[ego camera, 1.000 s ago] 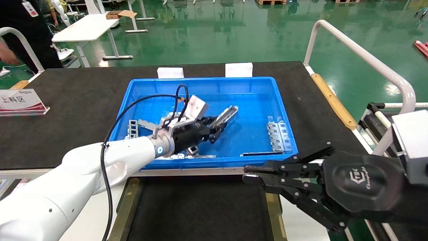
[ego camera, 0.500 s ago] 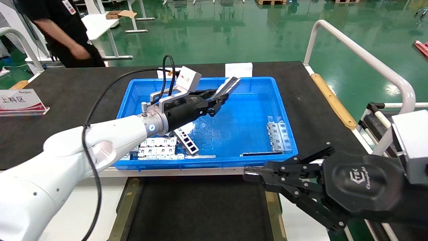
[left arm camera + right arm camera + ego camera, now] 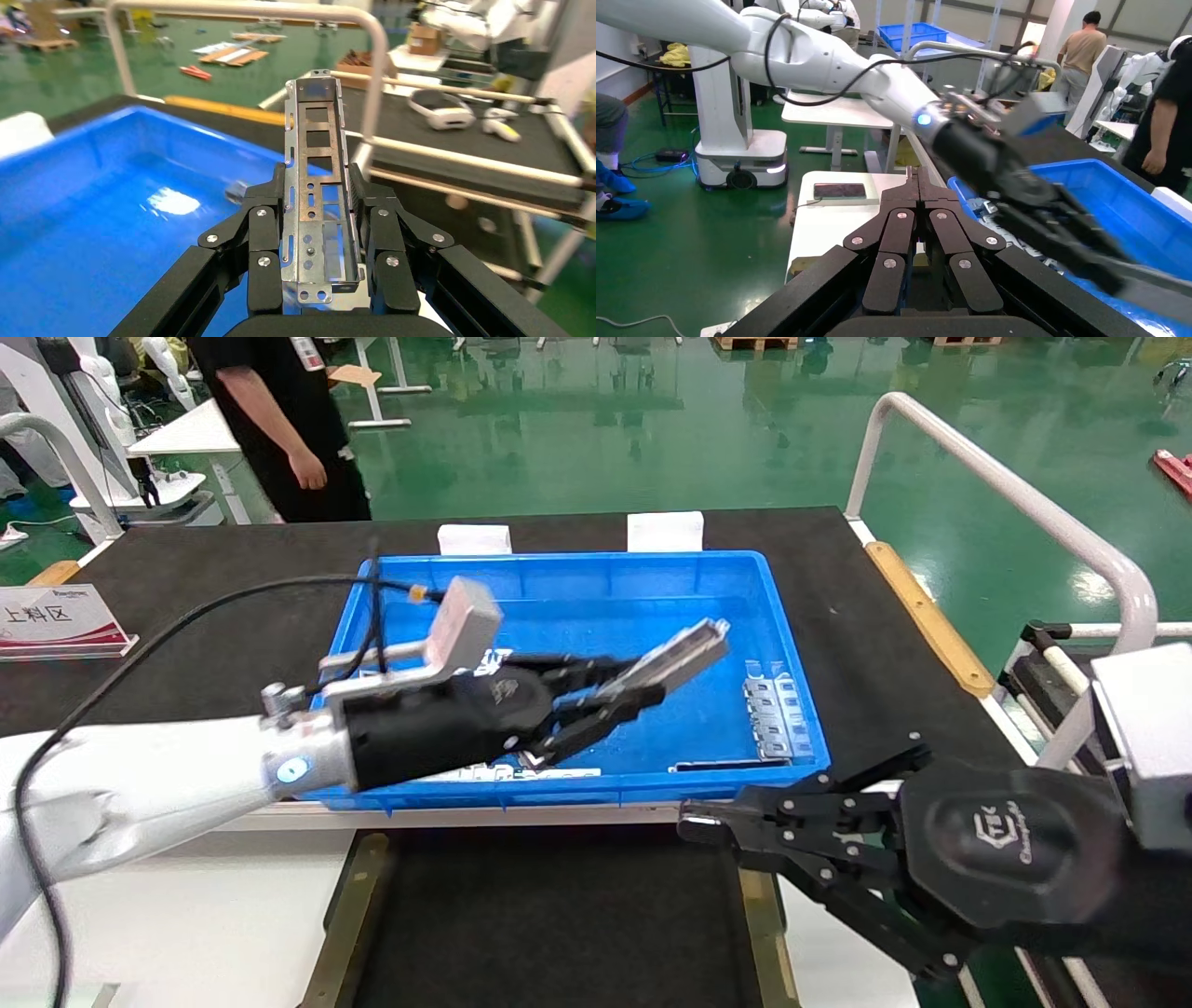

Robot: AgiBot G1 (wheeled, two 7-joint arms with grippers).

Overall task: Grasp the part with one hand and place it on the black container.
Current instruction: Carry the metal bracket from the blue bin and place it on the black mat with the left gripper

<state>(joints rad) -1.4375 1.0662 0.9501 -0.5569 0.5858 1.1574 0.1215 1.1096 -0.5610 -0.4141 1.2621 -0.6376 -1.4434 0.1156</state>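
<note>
My left gripper (image 3: 610, 696) is shut on the part (image 3: 675, 658), a slim silver-grey metal channel strip with rectangular cutouts, and holds it in the air above the near half of the blue bin (image 3: 726, 570). In the left wrist view the part (image 3: 318, 140) stands clamped between the black fingers (image 3: 263, 225) and sticks out well past them. The black container (image 3: 559, 924), a flat matte-black tray with tan strips along both sides, lies in front of the bin, below and nearer than the part. My right gripper (image 3: 689, 822) is shut and empty, parked over the tray's right edge; it also shows in the right wrist view (image 3: 918, 175).
More metal parts lie in the bin: a grey bracket stack (image 3: 773, 714) at the right and white slotted plates (image 3: 521, 770) by the near wall. A person (image 3: 289, 421) stands behind the table. A white rail (image 3: 1006, 495) runs on the right. A sign (image 3: 56, 621) stands at the left.
My left gripper rose out of the bin with the part, then swung nearer and to the right, now over the bin's near half. The person walked rightwards behind the table. The right arm stayed still.
</note>
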